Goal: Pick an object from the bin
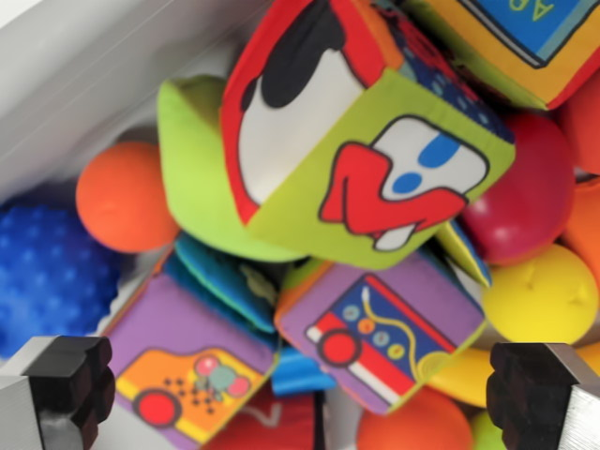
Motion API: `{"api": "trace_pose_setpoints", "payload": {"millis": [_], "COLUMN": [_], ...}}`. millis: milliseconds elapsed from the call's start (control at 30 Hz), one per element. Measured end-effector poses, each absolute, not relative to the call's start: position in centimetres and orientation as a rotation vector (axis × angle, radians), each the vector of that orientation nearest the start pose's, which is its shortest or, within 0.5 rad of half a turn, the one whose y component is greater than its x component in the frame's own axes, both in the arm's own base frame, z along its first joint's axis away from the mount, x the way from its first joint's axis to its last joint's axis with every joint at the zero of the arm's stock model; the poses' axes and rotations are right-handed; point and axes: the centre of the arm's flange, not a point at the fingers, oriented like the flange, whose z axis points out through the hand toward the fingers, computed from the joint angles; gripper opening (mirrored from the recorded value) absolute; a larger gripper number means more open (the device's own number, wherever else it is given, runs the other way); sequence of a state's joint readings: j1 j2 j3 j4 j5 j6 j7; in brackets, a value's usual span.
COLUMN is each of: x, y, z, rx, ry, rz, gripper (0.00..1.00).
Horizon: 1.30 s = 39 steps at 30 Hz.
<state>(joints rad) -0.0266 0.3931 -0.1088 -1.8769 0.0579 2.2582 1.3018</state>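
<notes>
1. Looking straight down into the bin (pixel 84 66), white wall running across the top-left corner of the wrist view.
2. Gripper (pixel 300 398) spread wide, black fingertips (pixel 70 380) at the bottom-left and bottom-right corners, nothing clamped between them.
3. Hovering above the pile, fingertips touching no toy as far as can be told.
4. Big soft cube (pixel 356 131) on top of the heap, tilted, red face with a black-and-white shape, green face with a red-and-white cartoon figure.
5. Just under it, a purple-faced cube with a train picture (pixel 380 337), sitting right between the fingers' line, a little toward the wrist view's right.
6. Another purple cube with an orange car (pixel 187 361) toward the wrist view's left, near the left fingertip.
7. Orange ball (pixel 122 197) close to the bin wall, beside a bumpy blue ball (pixel 47 272) at the left edge.
8. Dark red ball (pixel 525 197) and yellow ball (pixel 539 295) packed together at the right edge, partly under the big cube.
9. Yellow-bordered cube with yellow-green lettering on a blue panel (pixel 525 37) up in the top-right corner, cut off by the frame.
10. Blue fabric piece (pixel 220 277) wedged between the cubes mid-pile.
</notes>
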Motion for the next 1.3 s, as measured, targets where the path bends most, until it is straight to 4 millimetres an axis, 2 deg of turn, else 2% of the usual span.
{"api": "trace_pose_setpoints", "payload": {"millis": [367, 700, 933, 967, 1300], "x": [64.2, 64.2, 64.2, 64.2, 64.2], "y": [-10.5, -10.4, -10.4, -10.4, -10.4], "z": [26.5, 22.6, 21.5, 21.4, 21.4], "rx": [-2.146, -2.14, -2.138, -2.138, -2.136], "ry": [2.305, 2.312, 2.313, 2.313, 2.312], "rz": [0.007, 0.004, 0.002, 0.002, 0.001], "gripper": [1.0, 1.0, 1.0, 0.0, 0.0]}}
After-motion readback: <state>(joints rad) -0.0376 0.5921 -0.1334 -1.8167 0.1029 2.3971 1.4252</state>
